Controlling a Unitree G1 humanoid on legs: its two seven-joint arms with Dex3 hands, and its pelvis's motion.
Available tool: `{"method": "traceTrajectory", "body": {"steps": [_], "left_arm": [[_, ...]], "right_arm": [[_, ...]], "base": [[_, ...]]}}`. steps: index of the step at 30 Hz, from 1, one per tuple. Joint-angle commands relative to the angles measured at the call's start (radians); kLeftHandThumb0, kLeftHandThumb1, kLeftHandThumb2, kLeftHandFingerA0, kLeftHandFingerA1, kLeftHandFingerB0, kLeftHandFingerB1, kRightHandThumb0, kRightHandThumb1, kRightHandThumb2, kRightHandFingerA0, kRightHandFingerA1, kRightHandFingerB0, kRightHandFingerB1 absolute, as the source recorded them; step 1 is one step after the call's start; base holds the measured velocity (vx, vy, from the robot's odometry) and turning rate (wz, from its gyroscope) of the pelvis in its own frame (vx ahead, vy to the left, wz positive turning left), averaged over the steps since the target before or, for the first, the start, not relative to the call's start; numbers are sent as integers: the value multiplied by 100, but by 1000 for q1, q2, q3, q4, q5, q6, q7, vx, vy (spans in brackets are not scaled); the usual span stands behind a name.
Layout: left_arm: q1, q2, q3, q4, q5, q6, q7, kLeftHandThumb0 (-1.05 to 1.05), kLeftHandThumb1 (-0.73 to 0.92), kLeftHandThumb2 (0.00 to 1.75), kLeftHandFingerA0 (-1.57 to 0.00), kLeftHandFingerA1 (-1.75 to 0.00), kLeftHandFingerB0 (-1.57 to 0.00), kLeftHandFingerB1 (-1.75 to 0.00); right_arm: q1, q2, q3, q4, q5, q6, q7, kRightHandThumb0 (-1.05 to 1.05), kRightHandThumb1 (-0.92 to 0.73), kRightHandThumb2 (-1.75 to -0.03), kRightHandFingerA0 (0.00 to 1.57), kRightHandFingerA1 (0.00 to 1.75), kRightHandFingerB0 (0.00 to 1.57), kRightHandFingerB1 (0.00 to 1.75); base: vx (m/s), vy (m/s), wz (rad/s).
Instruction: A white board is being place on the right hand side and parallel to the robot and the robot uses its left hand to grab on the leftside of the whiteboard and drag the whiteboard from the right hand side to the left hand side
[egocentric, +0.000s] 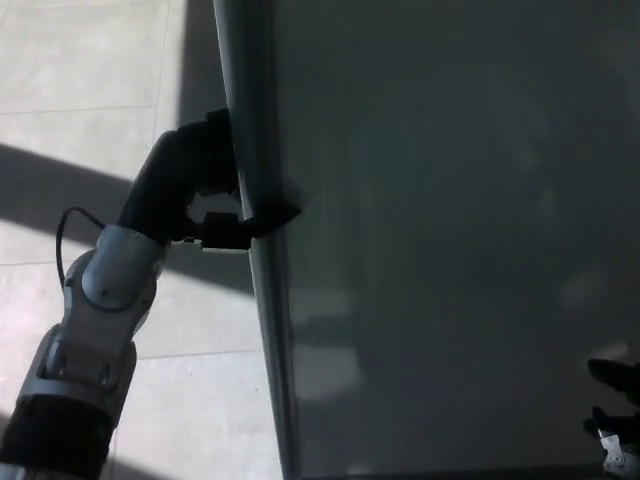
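The whiteboard (450, 250) fills the centre and right of the head view as a broad, dim grey surface in shadow, reaching from the top edge of the picture to the bottom edge. Its left border is a pale rounded frame tube (262, 300) that runs slightly aslant — nearer the picture's left at the top, further right at the bottom. The left hand (215, 190) is closed on this tube in its upper half: the black fingers wrap the tube from the left side, and one dark fingertip (285, 213) shows past the tube, lying on the face of the board. The hand's grey wrist and forearm (95, 320) descend from it toward the lower left corner of the picture, with a thin black cable (62, 235) looping just beside the wrist. To the left of the board lies a tiled floor (90, 60) — light tiles crossed by a wide dark band of shadow that passes behind the arm. At the lower right edge of the picture a small dark part of the right hand (615, 400) shows in front of the board's face; its fingers are apart, and it cannot be told whether it touches the board.
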Motion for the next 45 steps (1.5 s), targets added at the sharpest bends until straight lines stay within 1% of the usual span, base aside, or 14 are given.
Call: {"method": "traceTrajectory", "body": {"steps": [1,7,11,12,16,17,21,22,34,35,36,42,43,45], "left_arm": [[34,53,79,-63,-87,-15,-42,-34,46,80,-110,-140,-90,-129],[73,105,146,-111,-109,15,-71,-30,67,55,-72,-175,-57,-157],[87,121,192,-118,-162,35,-118,-25,63,56,-74,-175,-57,-168],[94,131,201,-125,-154,47,-118,-37,46,79,-107,-140,-88,-127],[113,147,234,-133,-167,71,-122,-35,46,78,-104,-139,-85,-125],[114,150,243,-129,-175,70,-127,-28,63,55,-72,-172,-64,-154],[114,163,289,-116,-188,85,-121,-27,62,58,-80,-170,-69,-152],[110,172,314,-90,-207,73,-133,-30,46,79,-111,-141,-86,-125],[42,294,465,117,-227,-7,-114,-29,59,61,-88,-161,-81,-136],[40,297,471,124,-234,-8,-119,-28,58,61,-87,-161,-82,-135],[37,306,487,137,-249,-12,-132,-26,59,60,-86,-163,-80,-140],[25,344,548,191,-268,-15,-149,-18,60,58,-82,-165,-79,-140],[23,371,561,231,-262,-49,-158,-26,44,83,-115,-135,-92,-114],[19,391,570,260,-256,-59,-157,-26,58,61,-88,-162,-86,-128]], "right_arm": [[10,-12,-2,1,5,14,-12,-51,-66,-106,57,64,28,51],[17,-3,-21,3,26,3,12,-49,-65,-106,57,65,27,51],[18,3,-24,5,26,6,6,-48,-64,-105,57,65,28,52],[20,5,-25,4,26,10,5,-50,-64,-105,57,65,27,51],[25,5,-22,3,21,3,-2,-49,-65,-106,58,65,28,52],[24,5,-21,3,20,5,-3,-48,-64,-106,57,65,28,52],[23,5,-23,3,22,6,3,-48,-65,-106,58,65,28,52],[26,4,-22,3,21,3,1,-49,-64,-106,58,65,28,52],[35,14,-33,7,40,0,23,-45,-63,-105,55,65,27,53],[35,13,-32,7,39,0,21,-54,-83,-66,59,47,38,41],[36,13,-31,7,35,0,15,-46,-64,-105,56,65,28,52],[38,11,-25,8,27,11,0,-49,-64,-105,56,64,28,52],[35,14,-25,8,28,9,1,-49,-64,-105,57,65,28,52],[34,16,-24,7,29,8,3,-49,-64,-105,57,65,28,52]], "base": [[0,0,0],[0,0,0],[0,0,0],[0,0,0],[0,0,0],[0,0,0],[0,0,0],[0,0,0],[0,0,0],[0,0,0],[0,0,0],[0,0,0],[0,0,0],[0,0,0]]}}
